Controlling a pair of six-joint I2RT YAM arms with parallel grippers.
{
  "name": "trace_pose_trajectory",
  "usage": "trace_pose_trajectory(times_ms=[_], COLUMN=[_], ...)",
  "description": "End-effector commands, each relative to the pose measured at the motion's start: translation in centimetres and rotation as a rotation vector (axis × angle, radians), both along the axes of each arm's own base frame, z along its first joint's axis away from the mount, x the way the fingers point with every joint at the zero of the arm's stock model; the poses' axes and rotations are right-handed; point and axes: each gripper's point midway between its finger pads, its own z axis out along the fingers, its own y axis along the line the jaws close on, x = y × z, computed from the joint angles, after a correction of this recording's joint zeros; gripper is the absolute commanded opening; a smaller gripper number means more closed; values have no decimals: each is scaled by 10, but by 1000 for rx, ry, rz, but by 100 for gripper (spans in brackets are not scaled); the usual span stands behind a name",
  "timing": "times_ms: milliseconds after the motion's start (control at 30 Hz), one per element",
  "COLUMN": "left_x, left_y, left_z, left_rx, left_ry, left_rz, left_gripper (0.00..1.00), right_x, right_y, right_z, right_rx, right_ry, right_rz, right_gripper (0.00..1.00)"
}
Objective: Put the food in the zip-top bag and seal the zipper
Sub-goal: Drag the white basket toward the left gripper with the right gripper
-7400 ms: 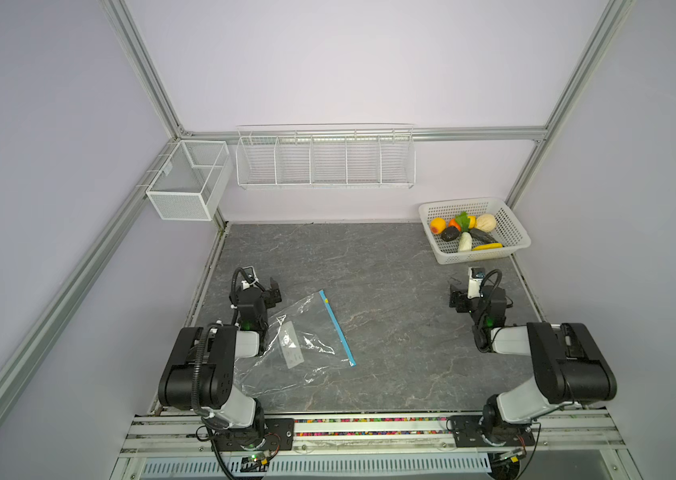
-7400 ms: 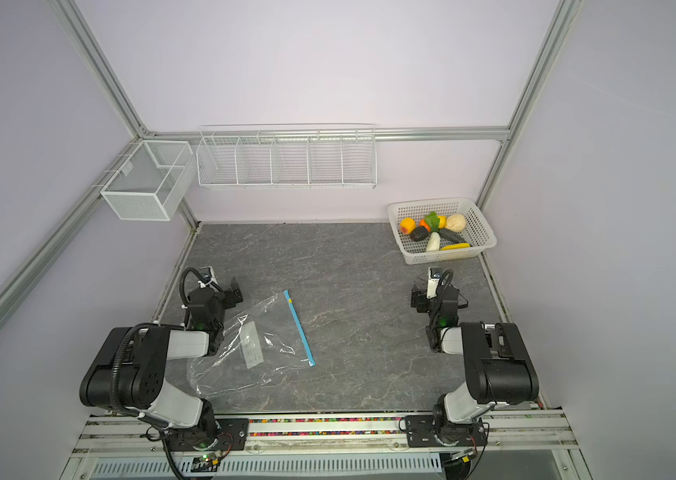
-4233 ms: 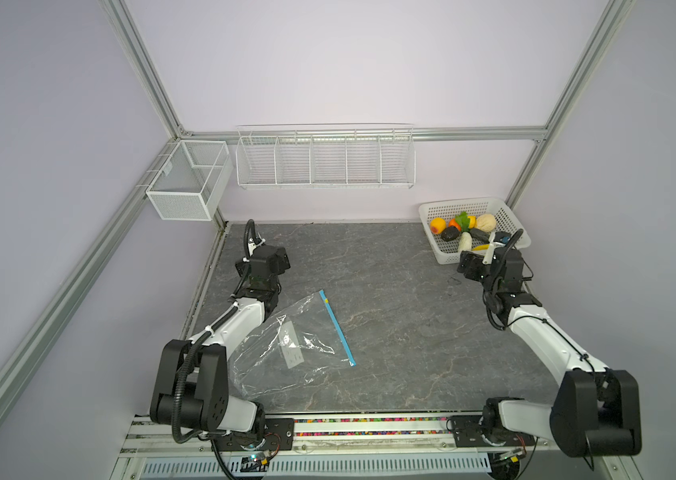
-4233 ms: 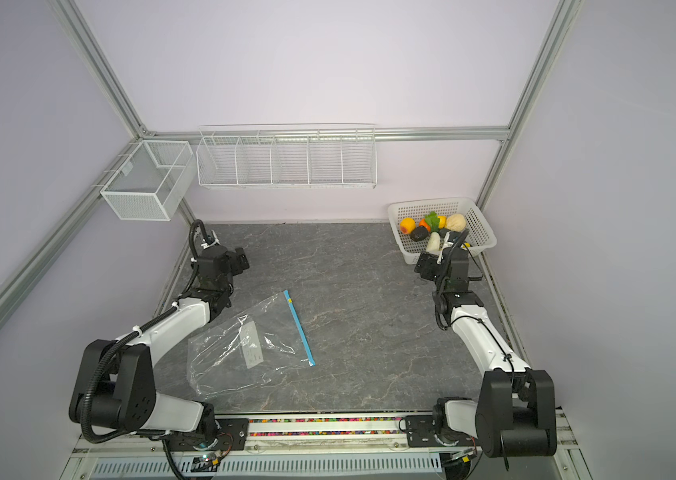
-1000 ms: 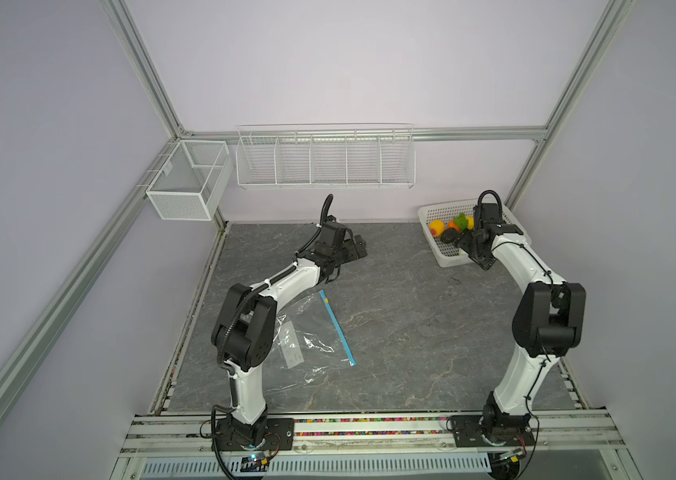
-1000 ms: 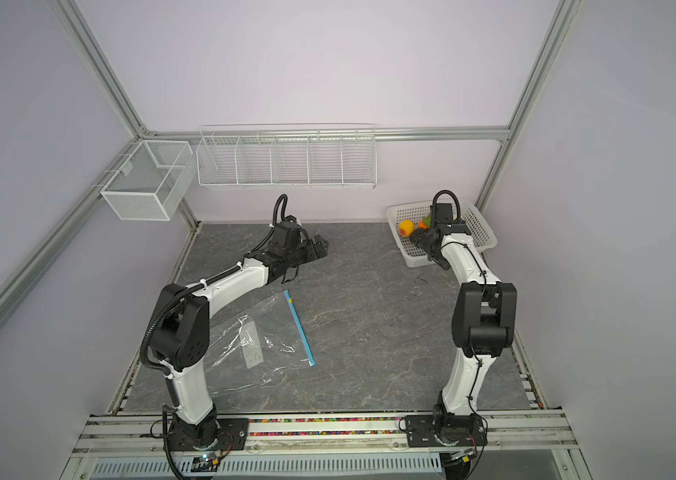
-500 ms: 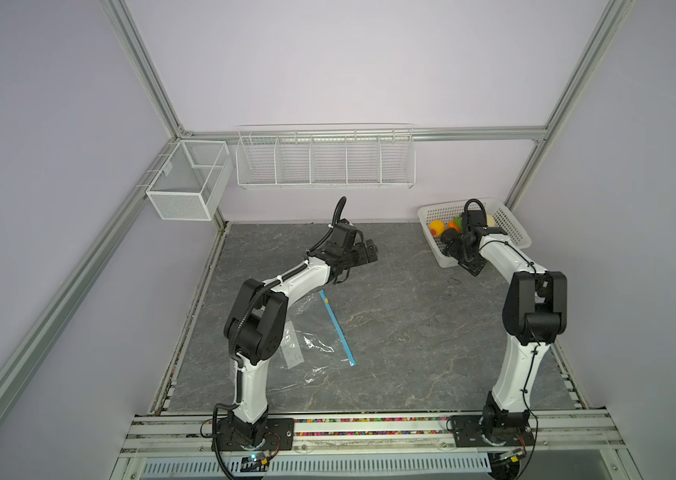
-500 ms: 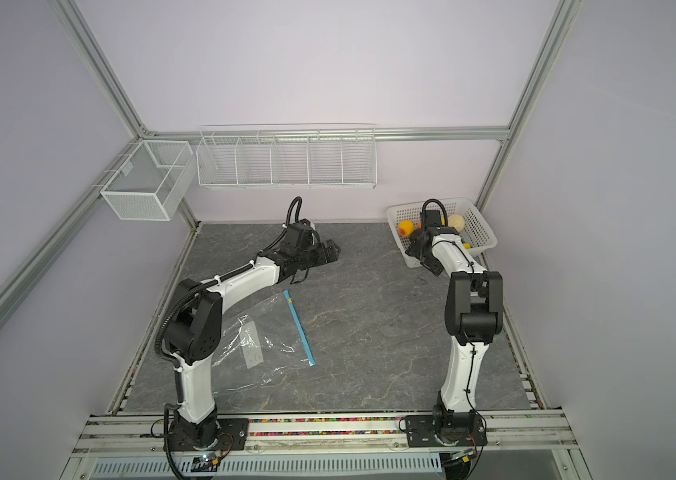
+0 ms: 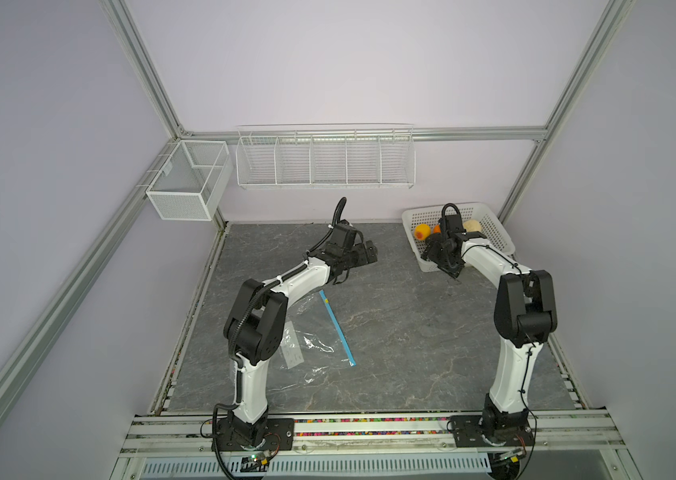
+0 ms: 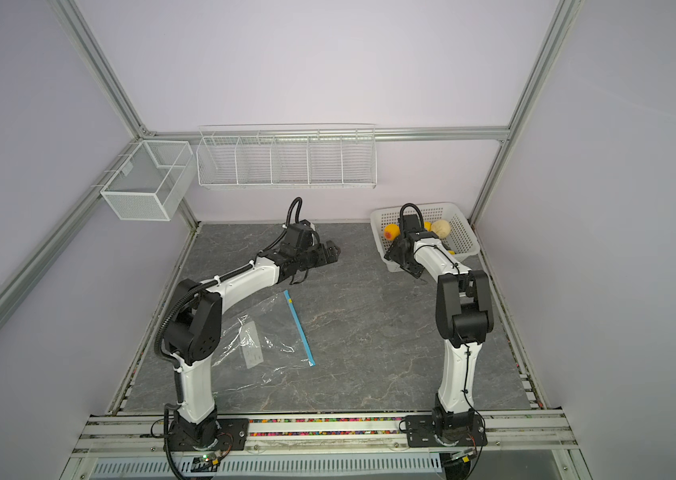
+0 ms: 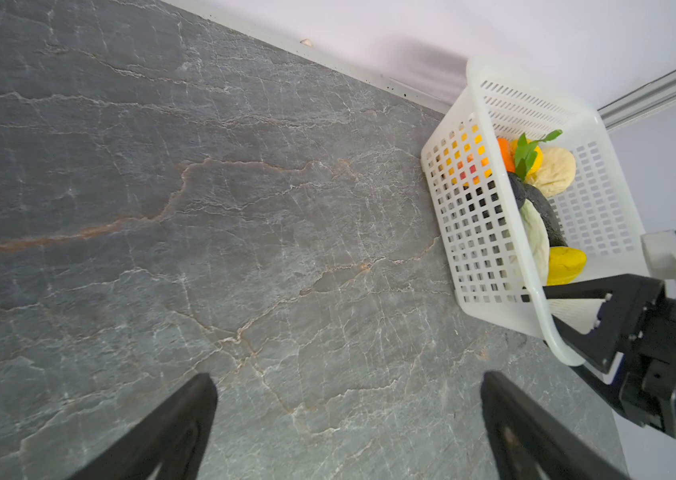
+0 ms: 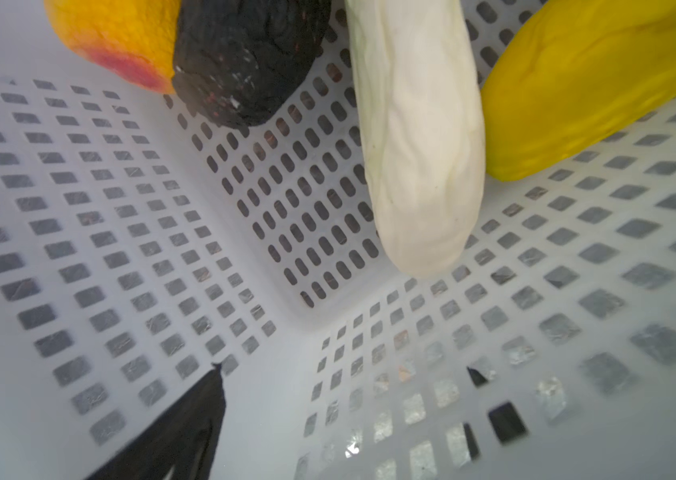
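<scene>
Fingers [image 11: 178, 424] of left gripper [image 11: 347, 376] spread wide, empty, hovering over table [image 9: 411, 332] short of basket [image 11: 473, 216]. Right gripper [image 11: 548, 309] jaws apart too, straddling basket's corner wall. Food [image 11: 556, 170] sits in basket. Bag [image 9: 315, 332] flat on table by left arm [image 9: 298, 278], zipper [image 9: 337, 328] facing middle. White label [image 9: 292, 353] on bag, can't read print.

Robot lab cell: aluminium-profile frame [image 9: 146, 75], bare lilac walls [image 9: 348, 62], two arms [image 9: 253, 386] bolted to slotted rail [image 9: 369, 432], wire racks [image 9: 325, 160].

Mixed toy food [image 9: 422, 231] sits heaped in the white basket [image 9: 494, 235], upper right. The clear zip-top bag [image 9: 315, 332] lies flat, centre-left, blue zipper [image 9: 337, 328] along its right edge.
</scene>
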Motion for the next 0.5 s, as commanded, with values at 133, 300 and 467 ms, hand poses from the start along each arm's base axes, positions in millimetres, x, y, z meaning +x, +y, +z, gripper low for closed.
trace_pose_trajectory(times_ms=[133, 300, 467], left_x=[-12, -17, -20], left_y=[7, 8, 7], left_z=[25, 26, 26], left_rx=[-12, -18, -45], left_ry=[-51, -38, -28], left_rz=[-18, -25, -32], left_gripper=[99, 99, 94], right_x=[-22, -34, -46], right_y=[63, 94, 127], right_z=[7, 12, 19], right_rx=[83, 127, 188], right_ry=[2, 8, 7], right_rz=[89, 107, 176], right_gripper=[89, 89, 89])
